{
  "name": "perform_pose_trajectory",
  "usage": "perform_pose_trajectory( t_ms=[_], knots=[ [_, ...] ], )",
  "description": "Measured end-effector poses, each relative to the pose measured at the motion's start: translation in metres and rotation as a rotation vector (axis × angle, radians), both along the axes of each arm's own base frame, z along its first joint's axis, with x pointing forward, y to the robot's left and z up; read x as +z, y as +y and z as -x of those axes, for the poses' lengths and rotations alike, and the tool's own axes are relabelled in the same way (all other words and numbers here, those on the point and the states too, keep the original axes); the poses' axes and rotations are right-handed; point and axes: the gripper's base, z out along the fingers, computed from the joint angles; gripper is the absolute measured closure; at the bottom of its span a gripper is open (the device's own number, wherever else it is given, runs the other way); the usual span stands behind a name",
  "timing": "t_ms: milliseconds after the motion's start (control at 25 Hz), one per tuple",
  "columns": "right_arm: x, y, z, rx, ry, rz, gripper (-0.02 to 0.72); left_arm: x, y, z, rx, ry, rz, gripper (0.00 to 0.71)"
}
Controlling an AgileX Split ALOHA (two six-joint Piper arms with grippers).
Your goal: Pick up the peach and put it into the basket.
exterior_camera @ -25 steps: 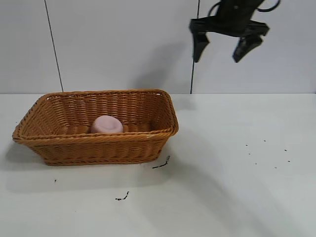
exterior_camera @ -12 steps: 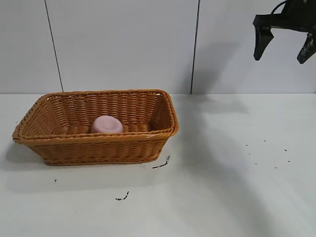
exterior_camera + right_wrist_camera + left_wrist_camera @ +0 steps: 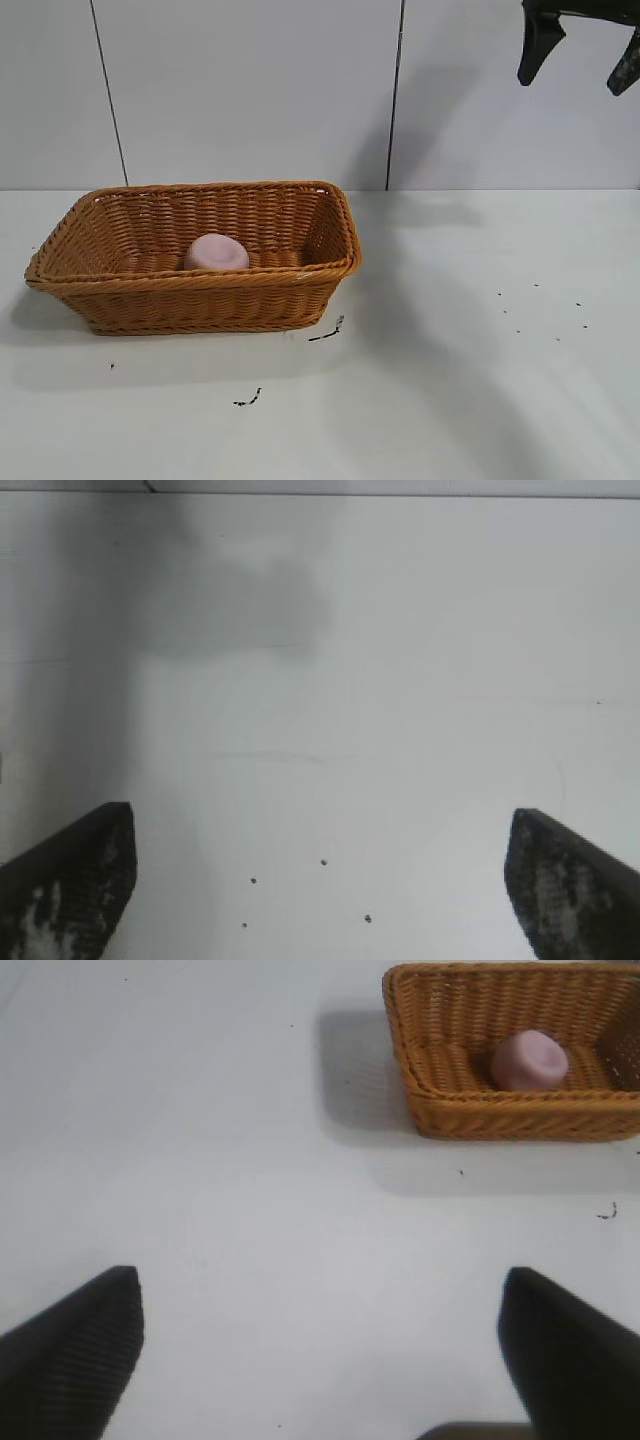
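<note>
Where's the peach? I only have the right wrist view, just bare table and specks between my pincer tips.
Observer: The peach lies inside the basket, on its floor.
Operator: Is my pincer anywhere near it?
Observer: No. The right pincer is open and empty, high at the exterior view's top right corner, well clear of the basket.
Operator: And the left arm?
Observer: The left pincer is open over bare table, with the basket farther off in its view.

Peach [image 3: 216, 252] in basket [image 3: 200, 295], basket on surface [image 3: 480, 380] at left, right tool [image 3: 583, 55] high at right
</note>
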Motion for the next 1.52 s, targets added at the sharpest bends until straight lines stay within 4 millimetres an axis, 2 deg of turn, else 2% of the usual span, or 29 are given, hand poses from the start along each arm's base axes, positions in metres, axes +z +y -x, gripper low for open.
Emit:
perform_pose_trajectory(
  t_ms=[160,320,440,520,720,880,1000,1400,1520],
  knots=[
    [0.016,0.003,0.072,0.011,-0.006,0.007,0.008,0.0,0.0,0.0,0.0,0.0,0.0,0.017],
    [0.014,0.007,0.154,0.021,-0.021,0.014,0.008,0.0,0.0,0.0,0.0,0.0,0.0,0.017],
    [-0.002,0.01,0.211,0.031,-0.04,0.019,0.008,0.0,0.0,0.0,0.0,0.0,0.0,0.017],
    [-0.011,0.011,0.243,0.027,-0.121,0.026,0.008,0.0,0.0,0.0,0.0,0.0,0.0,0.017],
    [-0.038,0.013,0.306,0.011,-0.397,0.048,0.008,0.0,0.0,0.0,0.0,0.0,0.0,0.017],
    [-0.061,0.015,0.337,-0.011,-0.463,0.036,0.008,0.0,0.0,0.0,0.0,0.0,0.0,0.017],
    [-0.063,0.014,0.348,-0.034,-0.515,0.037,0.008,0.0,0.0,0.0,0.0,0.0,0.0,0.017],
    [-0.063,0.014,0.353,-0.038,-0.548,0.038,0.008,0.0,0.0,0.0,0.0,0.0,0.0,0.017],
    [-0.061,0.015,0.363,-0.005,-0.612,0.027,0.008,0.0,0.0,0.0,0.0,0.0,0.0,0.017]
  ],
)
